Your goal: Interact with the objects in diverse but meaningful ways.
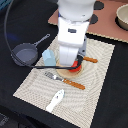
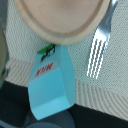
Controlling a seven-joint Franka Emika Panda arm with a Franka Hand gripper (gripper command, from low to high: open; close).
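Note:
My gripper (image 1: 75,64) hangs low over the tan round plate (image 1: 64,73); the white hand hides its fingers. A red tomato (image 1: 76,68) shows right under the hand, at the plate's edge. The light-blue carton (image 1: 48,57) stands beside the plate toward the exterior view's left. In the wrist view it is a blue carton (image 2: 50,85) with red lettering, touching the plate (image 2: 60,20). The dark grey frying pan (image 1: 22,53) sits further toward the exterior view's left, and the white flat utensil (image 1: 55,100) lies near the mat's front edge. No finger shows in the wrist view.
An orange-handled fork (image 1: 63,80) lies in front of the plate, its tines (image 2: 97,50) close to the carton. An orange-handled knife (image 1: 90,60) lies behind the hand. All but the frying pan rest on a striped mat (image 1: 95,95). A bowl (image 1: 122,17) stands on a pinkish board at the back.

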